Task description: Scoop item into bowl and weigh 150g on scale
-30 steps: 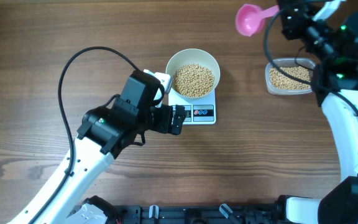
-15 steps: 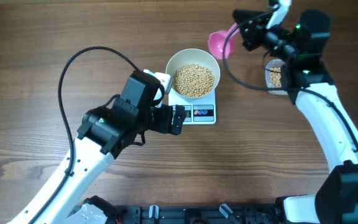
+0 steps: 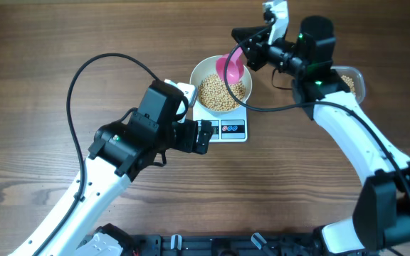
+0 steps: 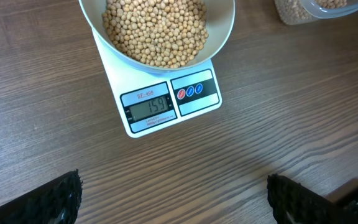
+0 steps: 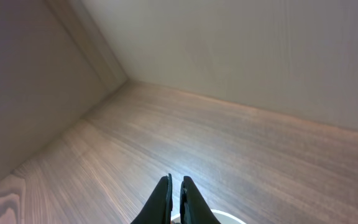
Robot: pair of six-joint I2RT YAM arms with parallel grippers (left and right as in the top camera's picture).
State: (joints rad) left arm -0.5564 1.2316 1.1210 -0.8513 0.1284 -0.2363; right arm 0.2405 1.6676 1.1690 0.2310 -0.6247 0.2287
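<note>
Right arm stretched left across table [image 3: 297, 185]. Right gripper [image 3: 253, 53] pinched tight on pink scoop [image 3: 230, 67], scoop tilted over bowl [image 3: 195, 75]. Left gripper [image 3: 205, 136] spread wide, empty, raised beside scale [image 3: 233, 130] front-left corner. Beans [image 3: 223, 91] heaped in bowl, bowl on scale. Tub [image 3: 353, 84] behind right arm. Bare wood in front of scale.

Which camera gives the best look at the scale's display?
Left wrist: the display faces it up close, unobstructed. Overhead shows the scale small, its display unreadable. Right wrist shows none of it.
</note>
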